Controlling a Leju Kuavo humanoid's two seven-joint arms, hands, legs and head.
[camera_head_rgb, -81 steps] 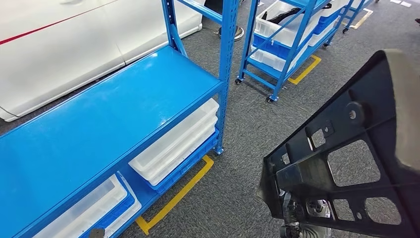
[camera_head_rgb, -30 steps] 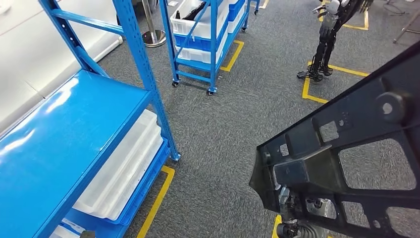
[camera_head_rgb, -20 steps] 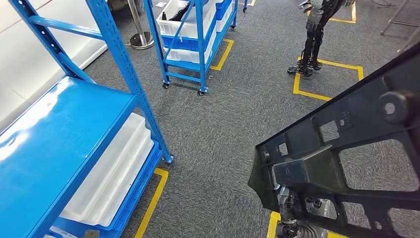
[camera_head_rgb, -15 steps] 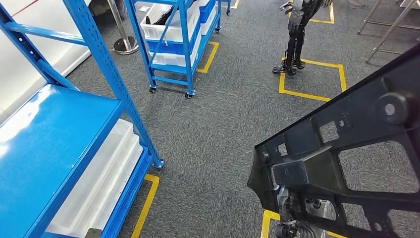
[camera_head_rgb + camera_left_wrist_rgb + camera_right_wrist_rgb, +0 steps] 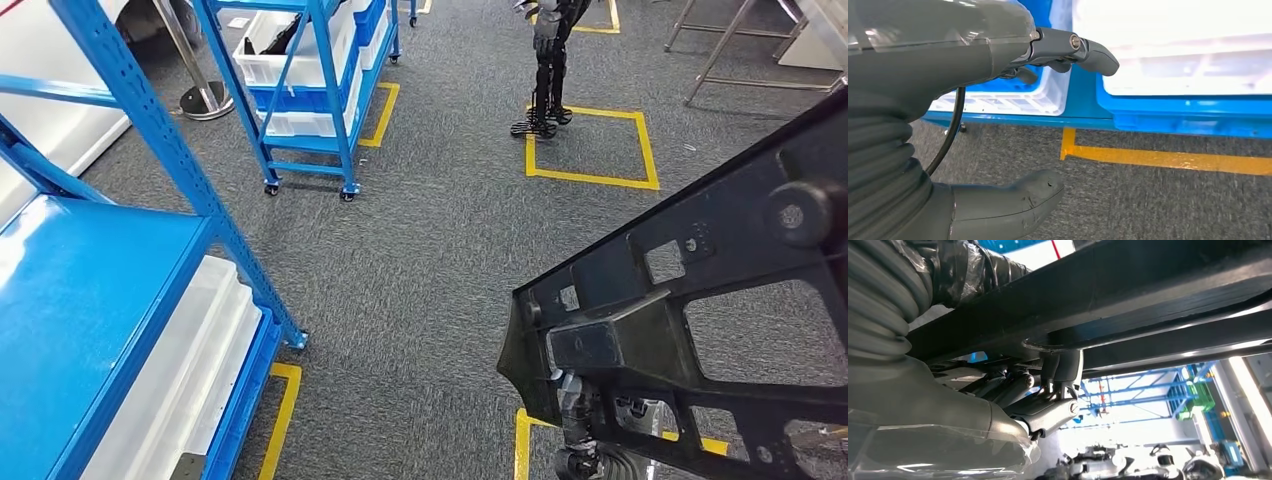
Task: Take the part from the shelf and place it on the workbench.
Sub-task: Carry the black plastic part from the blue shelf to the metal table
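The part (image 5: 600, 350) is a large black plastic frame with cut-out windows, filling the lower right of the head view above the carpet. My right hand (image 5: 585, 430) grips it from beneath at its lower left corner. In the right wrist view the fingers (image 5: 1048, 405) curl up around a rib of the part (image 5: 1148, 285). My left hand (image 5: 973, 55) hangs beside the shelf's lower level, thumb and fingers apart, holding nothing. The blue shelf (image 5: 90, 300) the part came from stands at the left, its top level bare.
White bins (image 5: 170, 380) sit on the shelf's lower level. A wheeled blue cart (image 5: 300, 80) with bins stands further back. Another dark humanoid robot (image 5: 545, 60) stands by a yellow-taped floor square. Metal table legs (image 5: 720, 50) show at the upper right. Grey carpet lies between.
The whole view has swung to the right: the shelf and cart slid left, and the other robot and table legs came in. The part stays in my right hand.
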